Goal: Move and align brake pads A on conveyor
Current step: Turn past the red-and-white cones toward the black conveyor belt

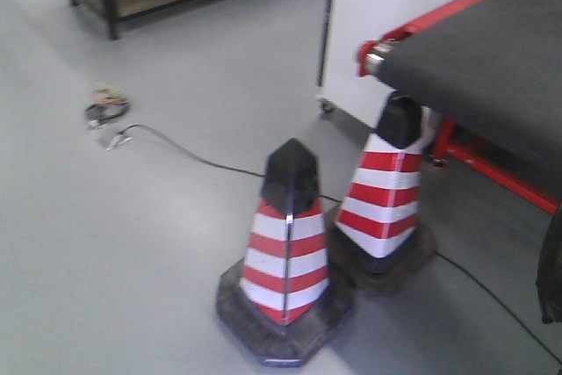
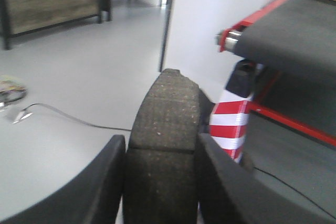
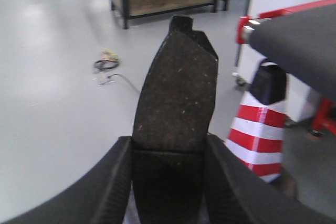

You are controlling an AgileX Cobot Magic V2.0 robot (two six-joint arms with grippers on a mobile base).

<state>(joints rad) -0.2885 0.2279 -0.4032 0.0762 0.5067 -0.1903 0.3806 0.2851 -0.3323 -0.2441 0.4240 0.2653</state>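
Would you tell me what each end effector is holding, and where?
Each grips one brake pad by its lower end: left end effector holds pad; right end effector holds pad.

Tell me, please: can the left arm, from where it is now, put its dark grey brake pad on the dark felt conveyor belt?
Probably not yet. The left gripper holds its dark grey curved brake pad, but the dark felt conveyor belt lies ahead to the right, with a red-and-white striped cone between.
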